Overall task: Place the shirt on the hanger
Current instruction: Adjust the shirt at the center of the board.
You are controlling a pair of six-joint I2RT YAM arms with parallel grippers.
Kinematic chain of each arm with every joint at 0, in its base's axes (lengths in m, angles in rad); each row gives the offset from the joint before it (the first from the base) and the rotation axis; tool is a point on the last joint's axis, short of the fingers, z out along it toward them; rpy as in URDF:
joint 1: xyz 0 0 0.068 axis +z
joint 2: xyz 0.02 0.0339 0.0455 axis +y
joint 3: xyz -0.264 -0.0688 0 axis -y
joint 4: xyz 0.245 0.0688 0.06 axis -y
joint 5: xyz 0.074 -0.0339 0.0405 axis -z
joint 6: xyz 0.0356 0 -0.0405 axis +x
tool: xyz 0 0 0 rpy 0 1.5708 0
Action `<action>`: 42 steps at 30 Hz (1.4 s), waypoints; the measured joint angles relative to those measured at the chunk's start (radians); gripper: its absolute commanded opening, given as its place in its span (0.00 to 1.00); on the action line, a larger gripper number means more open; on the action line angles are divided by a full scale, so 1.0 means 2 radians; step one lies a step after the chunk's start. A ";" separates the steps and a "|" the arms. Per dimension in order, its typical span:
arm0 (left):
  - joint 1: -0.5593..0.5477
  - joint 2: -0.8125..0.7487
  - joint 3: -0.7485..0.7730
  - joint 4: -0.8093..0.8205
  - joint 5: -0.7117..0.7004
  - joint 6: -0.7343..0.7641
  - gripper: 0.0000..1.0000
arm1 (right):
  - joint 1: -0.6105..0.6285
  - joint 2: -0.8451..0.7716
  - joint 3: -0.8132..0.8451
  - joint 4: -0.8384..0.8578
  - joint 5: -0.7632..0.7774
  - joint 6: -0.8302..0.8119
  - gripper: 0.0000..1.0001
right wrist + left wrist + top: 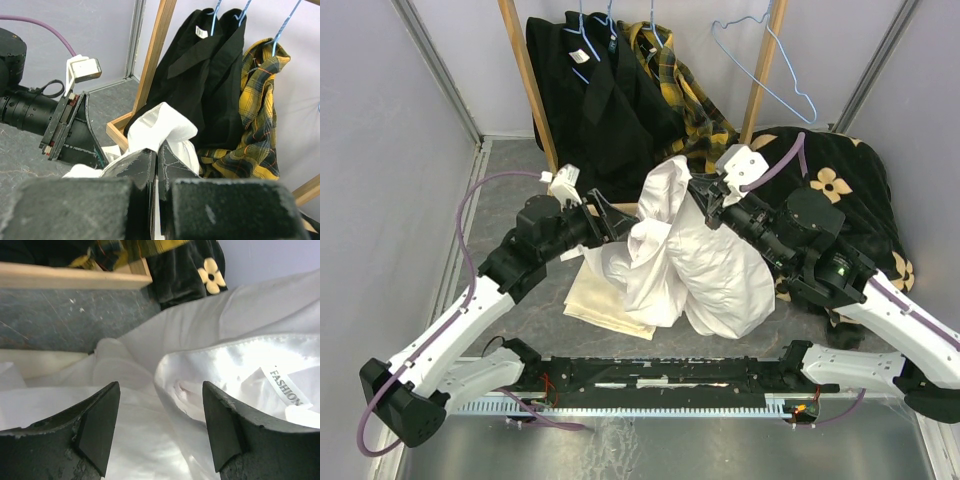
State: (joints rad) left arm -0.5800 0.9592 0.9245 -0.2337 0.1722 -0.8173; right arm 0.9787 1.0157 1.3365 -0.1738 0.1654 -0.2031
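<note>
So, top view first: the shirt [690, 260] is being held up as a bunched heap just in front of the wooden rack [525, 70], its lower folds sagging onto the table. It's being pinched near the top by the right gripper [705, 197]. The left gripper [617, 222] is being pointed at the heap from the rack's left-post side. The hanger [772, 68] is hanging bare at the rack's right post, well apart from the shirt, so nothing is being threaded yet.

Left wrist view: both black fingers are being shown spread wide, with nothing clamped. The open collar with its FASHION label [287, 385] is lying just beyond them, on the side away from the rack's base rail.

Right wrist view: the jaws are being pressed fully together on a fold of white cloth, with the rack right behind it.

Probably the collar is being lined up for a second grip. The next move calls for closing the left jaws on the collar edge only, one layer, and then spreading the neck so the hanger can be brought over.

Containers: no real bin is being used. The rack is the closest thing, and it's being filled by the black garments [210, 75] and a yellow plaid shirt [260, 100] on their own hangers.
</note>
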 measured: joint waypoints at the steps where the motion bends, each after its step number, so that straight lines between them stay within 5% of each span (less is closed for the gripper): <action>1: -0.007 0.000 -0.004 0.002 0.000 -0.005 0.72 | 0.000 0.000 -0.001 0.000 0.000 0.000 0.00; 9: -0.038 -0.012 -0.044 0.040 -0.001 -0.053 0.58 | 0.000 -0.002 -0.019 0.000 0.001 0.002 0.00; 20: -0.039 -0.011 -0.041 0.045 -0.008 -0.067 0.03 | 0.000 -0.033 -0.041 -0.004 0.002 0.010 0.03; 25: -0.039 -0.007 0.003 0.000 -0.043 -0.027 0.03 | 0.000 -0.061 -0.058 -0.031 -0.006 0.029 0.14; 32: -0.039 -0.011 0.049 -0.021 -0.096 0.089 0.03 | 0.000 -0.109 -0.126 -0.093 -0.034 0.098 0.57; 42: -0.039 -0.080 -0.005 -0.038 -0.126 0.200 0.03 | 0.000 -0.127 -0.207 -0.297 0.048 0.240 0.67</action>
State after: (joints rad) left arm -0.6586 0.8001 0.9150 -0.3099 -0.0799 -0.4168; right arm 0.9787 0.7612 0.9234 -0.7673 0.2623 0.2764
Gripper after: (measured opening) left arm 0.045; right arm 0.660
